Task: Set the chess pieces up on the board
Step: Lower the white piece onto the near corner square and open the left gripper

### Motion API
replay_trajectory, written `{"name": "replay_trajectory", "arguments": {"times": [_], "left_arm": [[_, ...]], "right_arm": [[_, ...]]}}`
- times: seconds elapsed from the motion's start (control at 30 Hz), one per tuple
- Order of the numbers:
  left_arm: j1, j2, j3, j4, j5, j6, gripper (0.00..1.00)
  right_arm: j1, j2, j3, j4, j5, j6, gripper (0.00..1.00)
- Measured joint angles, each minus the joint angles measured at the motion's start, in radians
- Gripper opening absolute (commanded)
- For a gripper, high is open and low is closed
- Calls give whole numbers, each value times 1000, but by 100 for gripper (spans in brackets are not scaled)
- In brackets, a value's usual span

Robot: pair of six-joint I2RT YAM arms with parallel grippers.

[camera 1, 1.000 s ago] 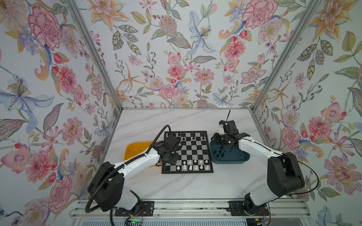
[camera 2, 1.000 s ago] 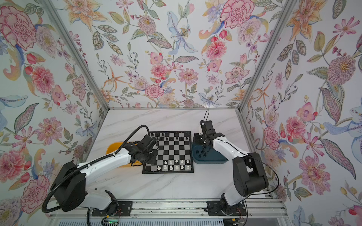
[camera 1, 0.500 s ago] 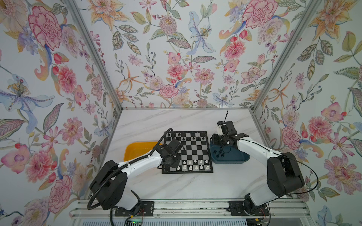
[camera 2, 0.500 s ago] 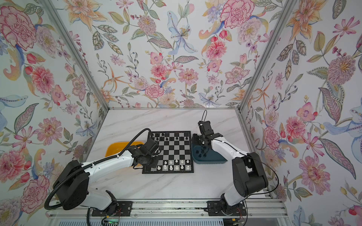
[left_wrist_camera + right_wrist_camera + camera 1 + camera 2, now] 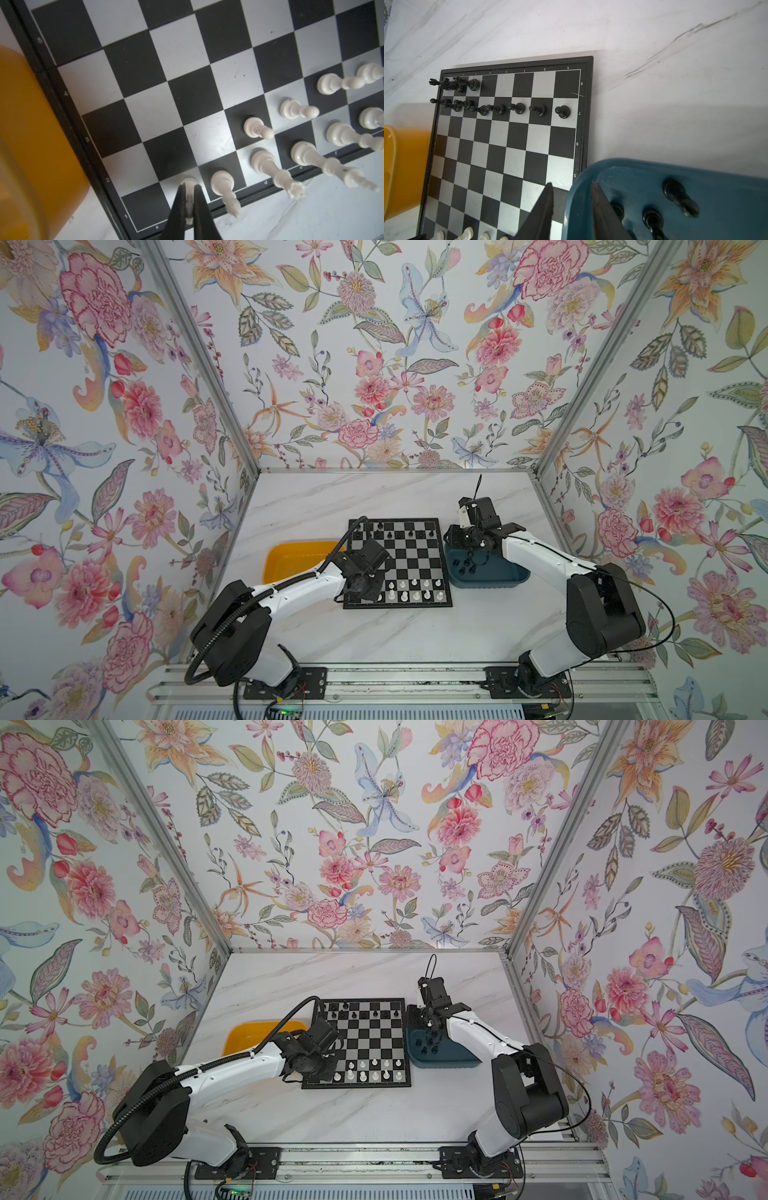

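Observation:
The board (image 5: 417,559) lies mid-table, seen in both top views. Black chess pieces (image 5: 518,108) fill its far rows and white chess pieces (image 5: 256,127) stand along its near rows. My left gripper (image 5: 188,188) is shut on a white piece (image 5: 189,183) whose base rests on a light square in the near-left corner beside a white bishop (image 5: 223,185). In a top view this gripper (image 5: 365,588) hides that corner. My right gripper (image 5: 572,184) hangs open over the rim of the dark blue tray (image 5: 726,207), holding nothing. Several black pieces (image 5: 679,195) lie in that tray.
A yellow tray (image 5: 291,559) sits against the board's left edge, close to my left arm. The dark blue tray (image 5: 500,578) touches the board's right edge. Floral walls close in the marble table (image 5: 395,497) on three sides.
My left gripper has lowered the white piece a little over the board's near-left corner. My right gripper has shifted slightly over the blue tray, still open.

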Motion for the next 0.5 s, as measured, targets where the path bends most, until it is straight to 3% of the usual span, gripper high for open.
{"name": "replay_trajectory", "arguments": {"times": [0.5], "left_arm": [[-5,-1,0,-5,-9,-8,0]], "right_arm": [[5,0,0,0,0,0,33]]}}
